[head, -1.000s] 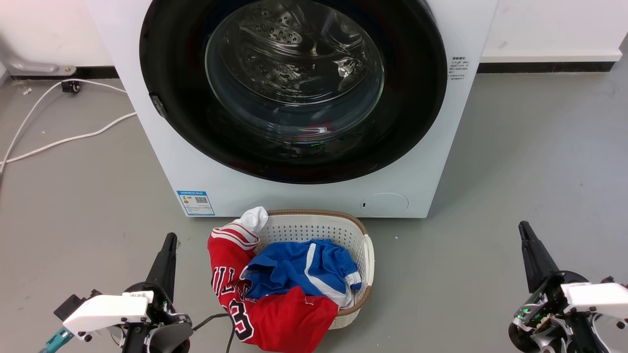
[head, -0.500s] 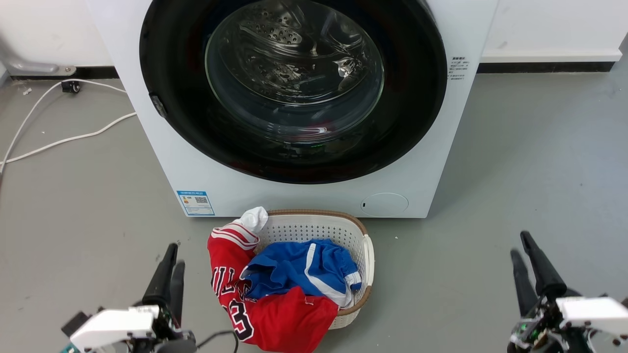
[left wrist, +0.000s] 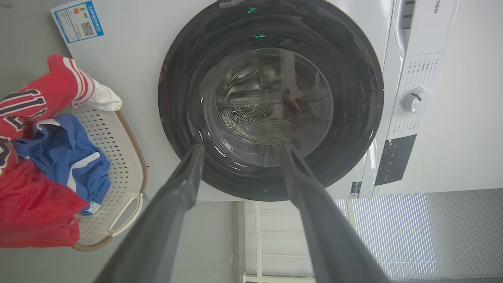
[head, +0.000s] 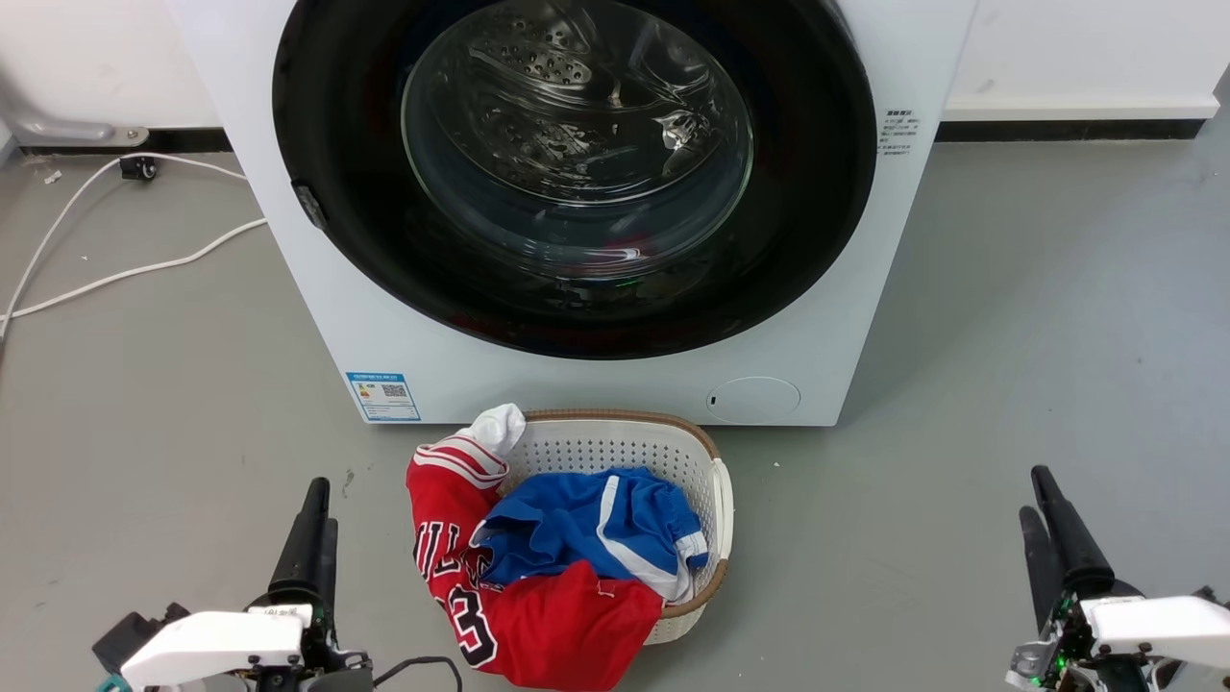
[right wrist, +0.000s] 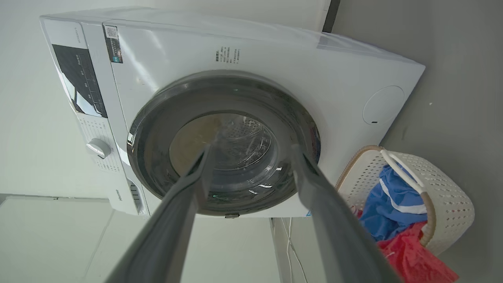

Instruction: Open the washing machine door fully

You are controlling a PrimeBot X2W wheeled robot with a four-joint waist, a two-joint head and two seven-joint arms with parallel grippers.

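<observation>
Both grippers have sunk lower in the head view over the last second, and each now shows two fingers where one dark spike showed before. The washing machine door (head: 798, 192) sits shut, flush against the front of the washing machine (head: 577, 389). The head view's upper edge cuts off its top, and a small grey tab (head: 309, 207) shows on its rim toward the robot's left. Glare on the bulging glass (head: 577, 144) blurs the steel drum behind it, so whether anything lies inside cannot be told. Low on the white front are a blue label (head: 383, 396) and a round flap (head: 753, 399). Just before the machine stands a white perforated basket (head: 625, 447). It holds a blue garment (head: 586, 524), with a red jersey (head: 557, 625) spilling over its near-left rim and a white piece (head: 500, 428) at the far-left rim; anything beneath them is hidden. The left gripper (head: 322, 505) and right gripper (head: 1033, 490) hover over the grey floor (head: 961, 336) on either side of the basket, well short of the door. Both have their fingers spread and hold nothing. White cables (head: 125, 274) trail at far left.
</observation>
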